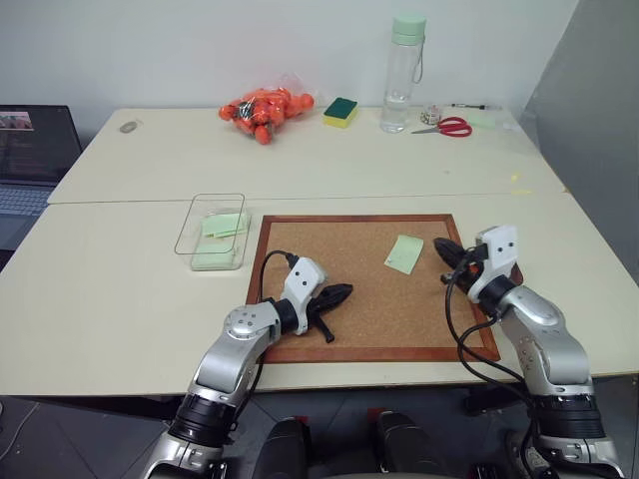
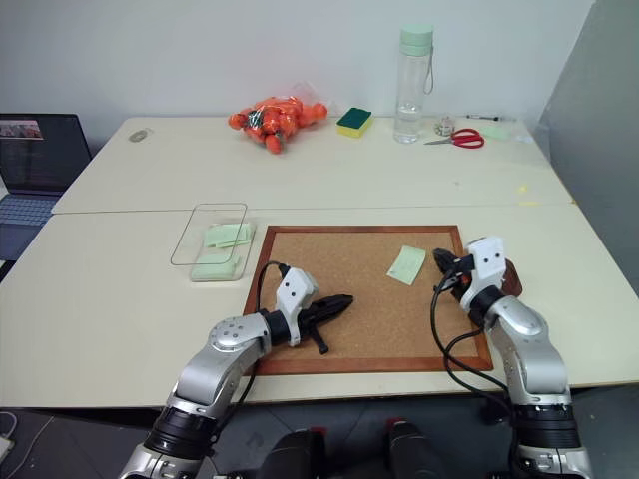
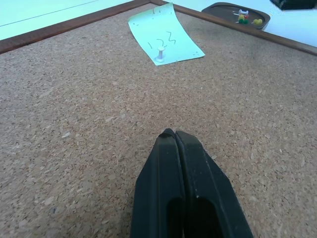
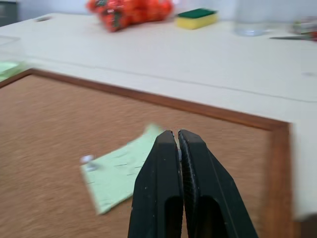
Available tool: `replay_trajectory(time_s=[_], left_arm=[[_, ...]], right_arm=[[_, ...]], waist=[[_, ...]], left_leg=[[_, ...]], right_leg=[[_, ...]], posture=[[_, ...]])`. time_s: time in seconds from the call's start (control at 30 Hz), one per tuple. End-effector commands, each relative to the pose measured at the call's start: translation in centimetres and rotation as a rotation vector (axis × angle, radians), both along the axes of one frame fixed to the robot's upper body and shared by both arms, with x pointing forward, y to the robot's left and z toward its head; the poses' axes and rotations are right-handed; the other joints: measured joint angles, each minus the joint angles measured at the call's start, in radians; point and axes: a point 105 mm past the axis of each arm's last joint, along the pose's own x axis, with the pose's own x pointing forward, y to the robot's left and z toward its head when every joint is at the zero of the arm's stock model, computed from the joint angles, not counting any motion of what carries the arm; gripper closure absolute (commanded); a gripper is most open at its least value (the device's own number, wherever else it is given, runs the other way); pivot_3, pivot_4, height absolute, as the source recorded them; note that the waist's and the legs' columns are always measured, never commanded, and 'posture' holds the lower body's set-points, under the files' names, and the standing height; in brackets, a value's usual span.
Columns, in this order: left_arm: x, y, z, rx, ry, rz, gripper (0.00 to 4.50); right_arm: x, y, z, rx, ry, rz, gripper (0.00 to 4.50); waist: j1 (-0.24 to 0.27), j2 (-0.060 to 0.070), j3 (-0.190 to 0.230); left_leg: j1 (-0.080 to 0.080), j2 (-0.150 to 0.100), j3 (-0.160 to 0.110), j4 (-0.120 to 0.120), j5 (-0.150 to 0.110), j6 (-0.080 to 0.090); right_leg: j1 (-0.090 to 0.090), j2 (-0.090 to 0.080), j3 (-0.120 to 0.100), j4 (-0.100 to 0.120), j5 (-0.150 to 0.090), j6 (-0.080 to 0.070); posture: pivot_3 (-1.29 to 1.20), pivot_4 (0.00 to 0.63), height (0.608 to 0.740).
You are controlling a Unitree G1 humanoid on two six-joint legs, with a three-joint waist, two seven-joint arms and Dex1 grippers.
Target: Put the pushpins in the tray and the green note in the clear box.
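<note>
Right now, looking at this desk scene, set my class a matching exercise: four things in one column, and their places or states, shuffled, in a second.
Things:
1. green note
2. clear box
3. tray
4. left gripper

Places or states:
A. holds pushpins
B. shut over the corkboard
C. pinned on the corkboard
D. beside the corkboard, green slips inside

Pairs: 1-C, 2-D, 3-A, 4-B

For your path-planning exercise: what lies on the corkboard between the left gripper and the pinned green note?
Only bare cork. In the left wrist view, the shut left gripper faces the green note across open corkboard; a white pushpin pins the note.
</note>
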Motion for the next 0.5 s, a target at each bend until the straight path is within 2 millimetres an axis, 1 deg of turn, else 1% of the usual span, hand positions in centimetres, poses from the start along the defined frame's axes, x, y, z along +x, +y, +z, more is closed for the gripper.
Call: replay_trajectory(time_s=[0.03,0.3,0.5], left_arm=[[-1.1,-0.5,-2.4,0.033,0.091,-0.031,4.5],[-1.0,-0.4,-2.3,0.039,0.087,-0.031,4.5],[-1.0,-0.3,-2.4,0.041,0.087,-0.027,4.5]], right_arm=[[0.5,-4.6,0.5,-0.007,-0.016,-0.245,4.44],[0.6,-6.7,-0.2,0.005,0.016,-0.361,4.44],[0.7,-7.2,-0.5,0.033,0.045,-0.383,4.44]], waist=[[0.001,0.0,0.0],[0.0,0.001,0.0],[0.0,0.001,0.0]], left_leg=[[0.0,0.0,0.0,0.0,0.0,0.0],[0.0,0.0,0.001,0.0,0.0,0.0],[0.0,0.0,0.001,0.0,0.0,0.0]], right_leg=[[0.0,0.0,0.0,0.0,0.0,0.0],[0.0,0.0,0.001,0.0,0.0,0.0],[0.0,0.0,0.001,0.0,0.0,0.0]], posture=[[0.0,0.15,0.74],[0.0,0.15,0.74],[0.0,0.15,0.74]])
